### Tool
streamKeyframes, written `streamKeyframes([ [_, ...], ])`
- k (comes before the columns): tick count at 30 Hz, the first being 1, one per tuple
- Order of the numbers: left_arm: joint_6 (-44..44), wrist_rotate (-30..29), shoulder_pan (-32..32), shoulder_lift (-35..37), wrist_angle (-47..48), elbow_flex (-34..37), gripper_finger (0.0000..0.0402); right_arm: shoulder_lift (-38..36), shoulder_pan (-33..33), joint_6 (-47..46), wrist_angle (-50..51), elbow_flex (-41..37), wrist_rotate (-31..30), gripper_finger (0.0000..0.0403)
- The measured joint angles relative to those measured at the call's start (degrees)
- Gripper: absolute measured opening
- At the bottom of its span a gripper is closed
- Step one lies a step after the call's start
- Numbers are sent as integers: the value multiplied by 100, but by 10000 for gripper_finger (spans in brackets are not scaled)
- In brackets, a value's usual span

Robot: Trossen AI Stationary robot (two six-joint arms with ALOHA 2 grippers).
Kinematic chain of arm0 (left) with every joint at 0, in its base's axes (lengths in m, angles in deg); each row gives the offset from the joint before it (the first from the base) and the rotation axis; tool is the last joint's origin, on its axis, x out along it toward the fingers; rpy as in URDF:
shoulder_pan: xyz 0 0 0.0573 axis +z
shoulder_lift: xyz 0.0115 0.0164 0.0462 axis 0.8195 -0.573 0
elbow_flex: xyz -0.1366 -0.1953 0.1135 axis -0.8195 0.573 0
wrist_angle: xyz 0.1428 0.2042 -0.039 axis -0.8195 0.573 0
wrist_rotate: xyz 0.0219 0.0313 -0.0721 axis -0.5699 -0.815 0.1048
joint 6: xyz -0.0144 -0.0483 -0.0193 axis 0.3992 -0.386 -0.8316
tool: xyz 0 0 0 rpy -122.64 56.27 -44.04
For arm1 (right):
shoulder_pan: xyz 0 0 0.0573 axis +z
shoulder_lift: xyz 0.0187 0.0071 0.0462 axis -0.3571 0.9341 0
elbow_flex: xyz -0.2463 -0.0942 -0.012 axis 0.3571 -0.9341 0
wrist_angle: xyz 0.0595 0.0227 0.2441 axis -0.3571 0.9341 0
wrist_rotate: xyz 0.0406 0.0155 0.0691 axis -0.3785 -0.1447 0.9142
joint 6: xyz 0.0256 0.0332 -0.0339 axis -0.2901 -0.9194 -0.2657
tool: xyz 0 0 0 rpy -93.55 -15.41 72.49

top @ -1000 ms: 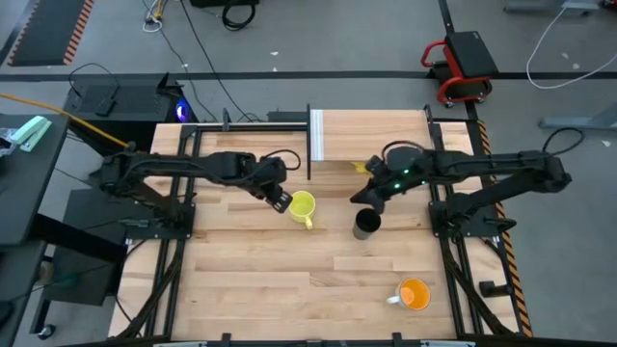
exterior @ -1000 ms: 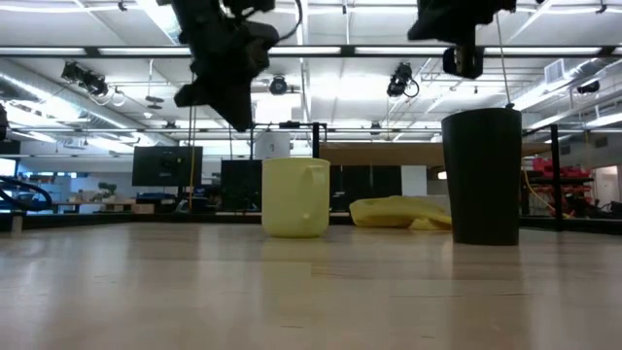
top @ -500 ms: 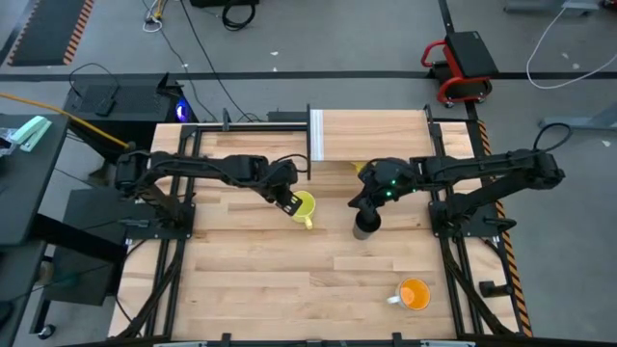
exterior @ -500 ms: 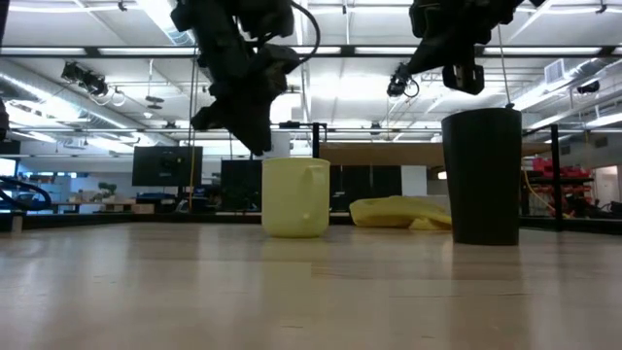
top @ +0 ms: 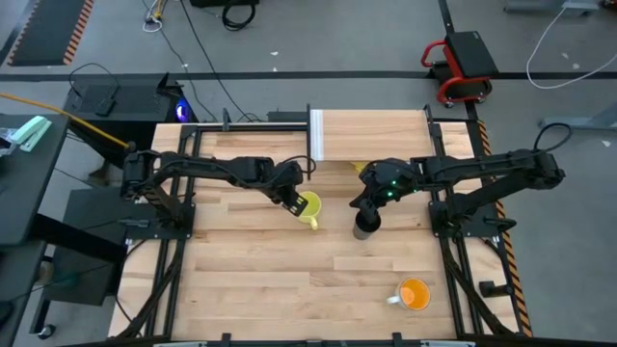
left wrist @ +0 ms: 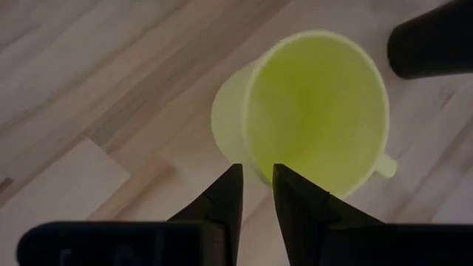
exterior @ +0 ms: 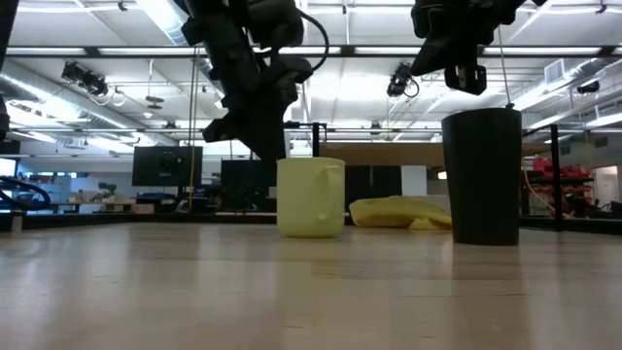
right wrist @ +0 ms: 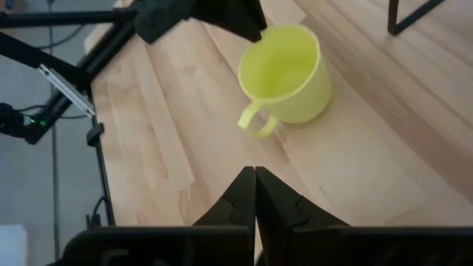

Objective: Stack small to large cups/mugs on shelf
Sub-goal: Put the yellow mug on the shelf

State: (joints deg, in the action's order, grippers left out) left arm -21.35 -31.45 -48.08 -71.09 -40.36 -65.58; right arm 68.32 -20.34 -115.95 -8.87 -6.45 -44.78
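Note:
The small yellow mug (top: 308, 206) stands upright on the tabletop with its handle (top: 310, 223) toward the near edge. My left gripper (top: 294, 202) is open at the mug's left rim, one finger on each side of the wall (left wrist: 251, 166). The black cup (top: 366, 226) stands upright to the right of the mug. My right gripper (exterior: 465, 80) hovers shut above it, clear of its rim (exterior: 481, 113). The orange mug (top: 415, 294) with a white handle sits near the front right. The shelf (top: 316, 135) stands at the far middle. My left gripper has one finger inside the yellow mug and one outside, astride the rim (left wrist: 250, 151) on the side toward the table's left. The fingers slant down from the left. The mug stands upright on the table. Which finger rests against the wall I cannot tell.
A flat yellow lump (exterior: 398, 212) lies behind the two cups, near the shelf's posts. Bare planks (top: 270, 280) stretch across the near half of the table. Black frame rails (top: 174, 251) run along both sides.
My left gripper has come down and toward the table's right, reaching the yellow mug's left rim. The mug has slid a little toward the right, still upright. My right gripper has tipped slightly further downward above the black cup.

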Motion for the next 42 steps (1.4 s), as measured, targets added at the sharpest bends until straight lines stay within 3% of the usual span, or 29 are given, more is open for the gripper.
streamKeyframes([
  [18, -125, 5, 13, -103, -300, 2, 74, -3, -4, 143, -31, 0, -321, 11],
  [33, -170, 7, 26, -103, -314, 2, 78, 1330, -129, 692, -517, 0, -489, 4],
  [42, -273, 6, 22, -101, -321, 2, 77, 1720, -286, 797, -710, 0, -744, 2],
])
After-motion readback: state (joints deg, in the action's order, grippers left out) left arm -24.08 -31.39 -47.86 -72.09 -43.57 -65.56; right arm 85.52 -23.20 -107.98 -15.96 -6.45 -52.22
